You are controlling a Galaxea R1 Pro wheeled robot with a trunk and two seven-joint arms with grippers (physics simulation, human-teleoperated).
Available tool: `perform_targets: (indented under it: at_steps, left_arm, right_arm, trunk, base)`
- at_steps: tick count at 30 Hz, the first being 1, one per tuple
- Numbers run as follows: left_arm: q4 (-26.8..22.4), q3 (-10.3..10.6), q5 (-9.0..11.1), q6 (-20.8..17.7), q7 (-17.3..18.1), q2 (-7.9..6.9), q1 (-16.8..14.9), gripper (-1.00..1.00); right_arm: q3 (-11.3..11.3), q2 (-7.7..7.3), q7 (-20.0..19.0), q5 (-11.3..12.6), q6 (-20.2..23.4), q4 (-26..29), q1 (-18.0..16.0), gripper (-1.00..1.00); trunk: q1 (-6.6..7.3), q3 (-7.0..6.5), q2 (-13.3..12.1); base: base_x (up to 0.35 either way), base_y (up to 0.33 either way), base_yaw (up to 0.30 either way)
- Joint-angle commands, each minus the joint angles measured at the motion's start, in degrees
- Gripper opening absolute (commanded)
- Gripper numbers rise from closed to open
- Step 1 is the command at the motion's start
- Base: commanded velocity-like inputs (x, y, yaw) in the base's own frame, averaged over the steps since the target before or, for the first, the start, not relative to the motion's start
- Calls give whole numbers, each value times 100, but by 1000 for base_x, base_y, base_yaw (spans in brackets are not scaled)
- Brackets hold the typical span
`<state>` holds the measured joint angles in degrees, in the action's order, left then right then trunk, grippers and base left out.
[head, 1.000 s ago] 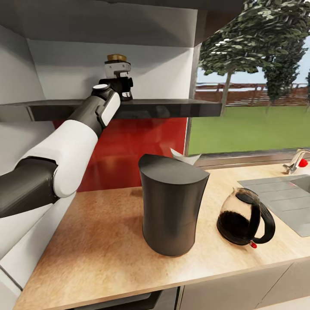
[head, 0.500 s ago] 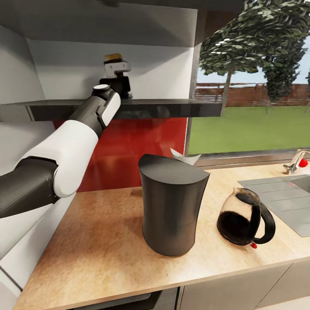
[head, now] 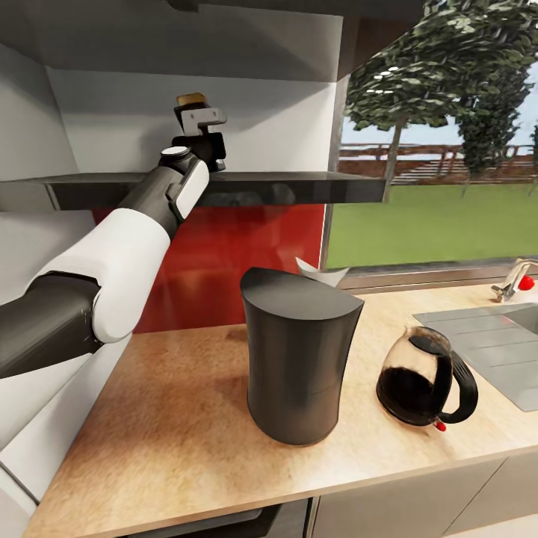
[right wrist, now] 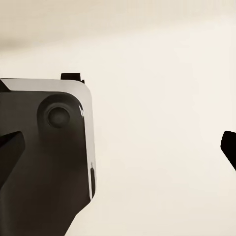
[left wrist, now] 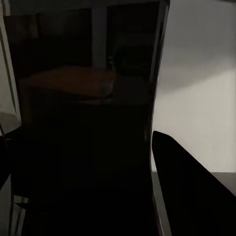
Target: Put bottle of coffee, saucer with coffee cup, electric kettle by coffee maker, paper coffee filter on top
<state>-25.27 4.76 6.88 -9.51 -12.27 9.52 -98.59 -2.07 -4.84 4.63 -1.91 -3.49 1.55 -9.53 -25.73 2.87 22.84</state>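
While the left arm reaches up over the kitchen shelf, here is how it stands.

Left jaws: they sit either side of the bottle of coffee [head: 193, 99]; the left wrist view has the dark bottle body [left wrist: 83, 137] between the two fingers [left wrist: 189, 191], but whether they are pinching it I cannot tell.
Left gripper [head: 200, 123]: up at shelf height, wrapped about the bottle below its tan cap, in the head view.
Bottle of coffee: on or just above the kitchen shelf [head: 299, 187], near the white back wall; base hidden behind gripper and shelf edge, so lifted or standing is not readable.
Right jaws: fingertips [right wrist: 228, 145] stand wide apart in the right wrist view, a large dark part with a round fitting in view between them, a plain pale surface beyond.
Step in hand: my read is taking the bottle off the shelf.
How to do it well: confirm a firm squeeze on the body, lift just clear, draw it straight out over the shelf lip, keep it upright.
Watch out: a low exit could catch the shelf edge and tip the bottle.
Landing spot: bare countertop [head: 172, 418] left of the coffee maker [head: 299, 355], open and close.
Also on the countertop: paper coffee filter [head: 323, 273] peeking behind the coffee maker; glass carafe [head: 424, 379] to its right, near the sink [head: 493, 336].
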Motion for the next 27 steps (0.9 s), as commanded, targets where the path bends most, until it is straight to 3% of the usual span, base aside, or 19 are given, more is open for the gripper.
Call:
perform_targets:
  at_steps: [1, 20, 27]
  left_arm:
    - [163, 44, 59, -29, -38, -6, -2, -100]
    - [142, 50, 52, -122, -55, -3, -19, -100]
    - [-216, 56, 51, -318, -32, -3, -20, -100]
  right_arm:
    - [-21, 1, 11, -20, -21, -6, -5, 100]
    - [-28, 17, 11, -16, -21, 10, -5, 100]
    - [-30, 19, 11, -11, -21, 12, -5, 100]
  trunk:
    - [-5, 15, 8]
    - [-5, 15, 8]
    - [-5, 15, 8]
  base:
    - [0, 0, 0]
    - [0, 0, 0]
    - [0, 0, 0]
